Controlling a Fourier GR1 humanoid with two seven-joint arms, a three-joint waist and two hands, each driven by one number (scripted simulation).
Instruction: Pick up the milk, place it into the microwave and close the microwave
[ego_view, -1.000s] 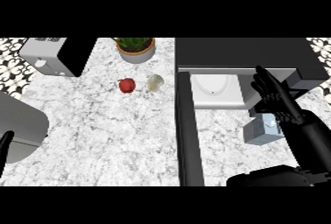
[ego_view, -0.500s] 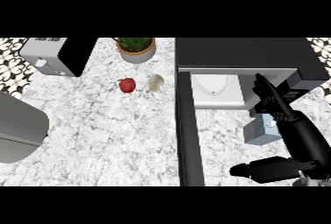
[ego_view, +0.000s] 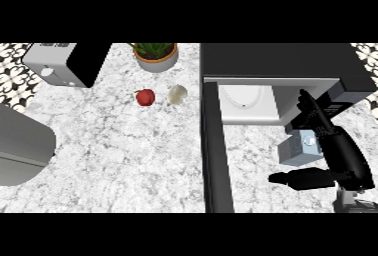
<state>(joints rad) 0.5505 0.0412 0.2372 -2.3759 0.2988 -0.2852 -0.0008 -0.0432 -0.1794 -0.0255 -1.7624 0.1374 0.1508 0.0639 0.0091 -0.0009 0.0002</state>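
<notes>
Reaching at the frame's right, I am spreading my right hand (ego_view: 319, 125) straight-fingered over the milk (ego_view: 301, 150), apparently not gripping; curling around it squarely before lifting toward the microwave (ego_view: 280, 62).

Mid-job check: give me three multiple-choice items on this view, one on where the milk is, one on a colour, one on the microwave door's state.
1. Where is the milk?
A. inside the microwave
B. on the counter before the microwave, by the right hand
C. beside the plant

2. What colour is the round fruit?
A. red
B. blue
C. yellow

3. The microwave door is:
A. closed
B. open
C. missing

Answers: 1 B, the carton stands beside the right hand, outside the cavity. 2 A, it shows red on the counter. 3 B, the door swings out and the white cavity shows.
</notes>
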